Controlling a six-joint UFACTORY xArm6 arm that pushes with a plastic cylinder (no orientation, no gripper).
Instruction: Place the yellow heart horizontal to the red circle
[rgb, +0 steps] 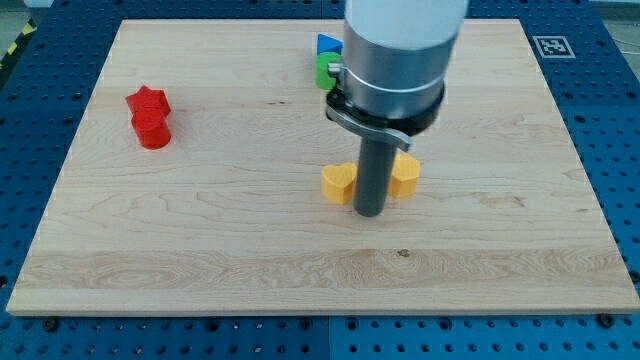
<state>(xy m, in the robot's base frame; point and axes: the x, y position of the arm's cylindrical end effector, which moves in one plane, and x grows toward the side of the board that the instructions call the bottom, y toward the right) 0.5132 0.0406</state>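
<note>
The yellow heart (338, 183) lies near the board's middle, just left of my tip (370, 213). A second yellow block (404, 175), its shape unclear, sits just right of the rod. The rod stands between the two yellow blocks, close to both; contact cannot be told. The red circle (153, 129) lies at the view's left, with a red star (147, 101) touching it just above.
A blue block (327, 44) and a green block (325, 70) sit near the view's top, partly hidden behind the arm's body (400, 50). The wooden board (250, 250) has blue pegboard around it.
</note>
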